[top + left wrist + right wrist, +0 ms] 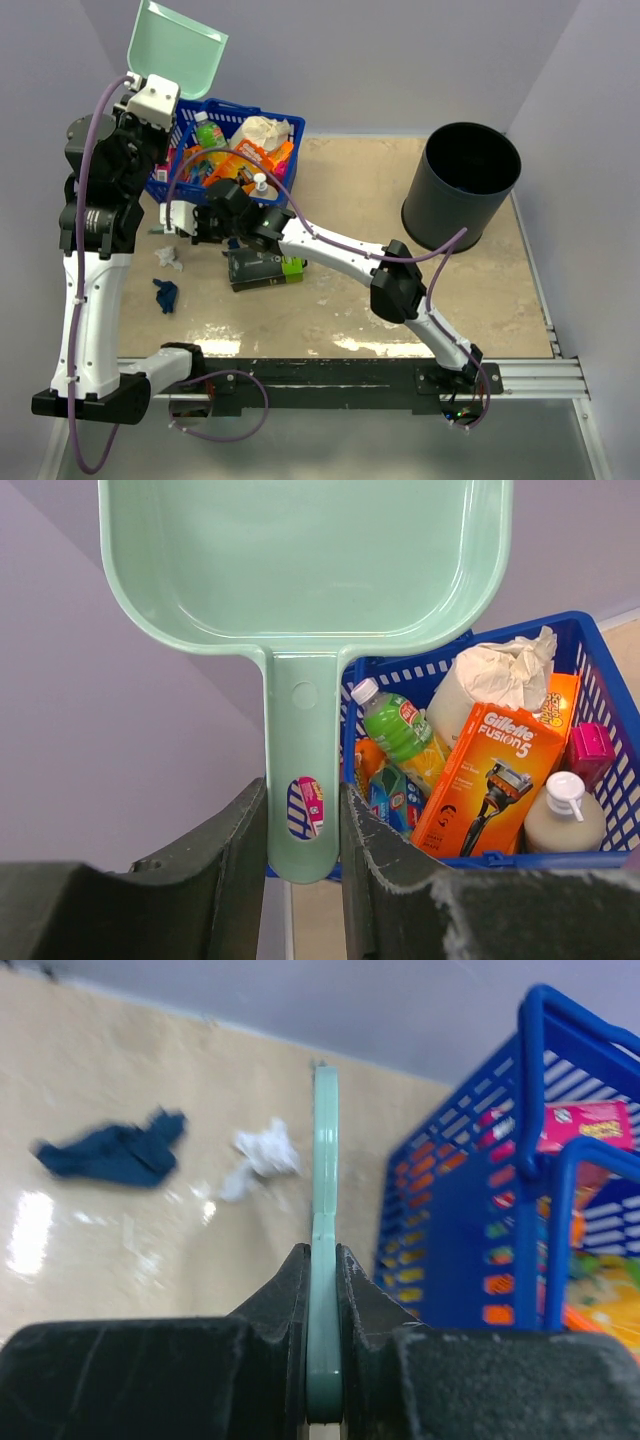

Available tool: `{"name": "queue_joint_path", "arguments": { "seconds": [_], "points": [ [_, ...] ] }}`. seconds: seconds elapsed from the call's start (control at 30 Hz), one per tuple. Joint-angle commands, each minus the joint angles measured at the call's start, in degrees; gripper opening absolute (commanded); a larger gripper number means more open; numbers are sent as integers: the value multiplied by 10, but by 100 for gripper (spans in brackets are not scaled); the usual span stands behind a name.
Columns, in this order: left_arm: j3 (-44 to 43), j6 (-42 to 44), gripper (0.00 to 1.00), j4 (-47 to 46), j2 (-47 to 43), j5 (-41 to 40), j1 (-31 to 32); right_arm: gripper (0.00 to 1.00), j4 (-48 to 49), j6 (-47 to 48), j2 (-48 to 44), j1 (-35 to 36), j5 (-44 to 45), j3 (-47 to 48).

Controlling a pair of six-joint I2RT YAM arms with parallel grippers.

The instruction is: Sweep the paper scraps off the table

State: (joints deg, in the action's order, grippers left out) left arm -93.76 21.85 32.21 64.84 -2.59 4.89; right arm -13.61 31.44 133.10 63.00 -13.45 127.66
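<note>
The beige, sandy-speckled table (350,180) with a black front edge is enclosed on the left, back and right by plain, pale lavender-grey wall panels (350,60). Bright patches of reflected light (375,345) are seen on its glossy surface near the front. Silver aluminium rails (540,378) are fixed at its near right corner.

Left arm (85,290) reared upright, left gripper (303,810) clamping a pale-green plastic dustpan (300,570); right arm (340,255) stretched low leftward (elbow bent), right gripper (322,1270) pinching a thin teal handle (325,1150).
</note>
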Motion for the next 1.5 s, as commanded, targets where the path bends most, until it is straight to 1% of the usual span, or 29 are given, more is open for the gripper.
{"name": "queue_joint_path", "arguments": {
  "seconds": [0.0,0.1,0.2,0.37,0.53,0.6,0.7,0.73,0.77,0.87,0.9,1.0,1.07,1.17,1.33,1.43,1.47],
  "points": [
    [2,-1,0,-38,-7,13,-4,0,-75,120,4,3,69,54],
    [9,-5,0,-38,-10,15,-4,0,-99,139,-13,2,98,33],
    [21,-4,0,-43,-16,17,-4,0,-111,157,-39,-2,120,-11],
    [29,-5,0,-44,-19,20,-4,0,-161,142,-55,-17,134,-39],
    [44,-7,0,-41,-23,22,-4,0,-160,143,-67,-29,147,-77],
    [50,-9,0,-37,-24,26,-4,0,-160,130,-58,-30,136,-75],
    [57,-16,0,-23,-17,41,-4,0,-161,96,-22,-28,93,-39],
    [56,-23,0,-19,-14,48,-4,0,-163,85,4,-27,78,-6],
    [50,-25,0,-11,-11,53,-4,0,-165,59,15,-27,47,12],
    [40,-31,0,-7,-4,70,-4,0,-162,21,49,-21,5,64],
    [37,-32,0,-7,-3,72,-4,0,-158,14,52,-14,-25,72],
    [36,-37,0,-4,-2,76,-4,0,-129,-23,52,3,-67,85],
    [37,-37,0,-3,-3,77,-4,0,-118,-45,42,10,-85,97],
    [33,-40,0,-5,-3,81,-4,0,-106,-81,26,12,-83,96],
    [19,-44,0,-9,-1,87,-4,0,-92,-76,-28,11,-106,74],
    [16,-45,0,-7,2,90,-4,0,-69,-46,-29,14,-100,55],
    [16,-44,0,-1,2,92,-4,0,-46,-19,-29,17,-88,47]
  ]
}}
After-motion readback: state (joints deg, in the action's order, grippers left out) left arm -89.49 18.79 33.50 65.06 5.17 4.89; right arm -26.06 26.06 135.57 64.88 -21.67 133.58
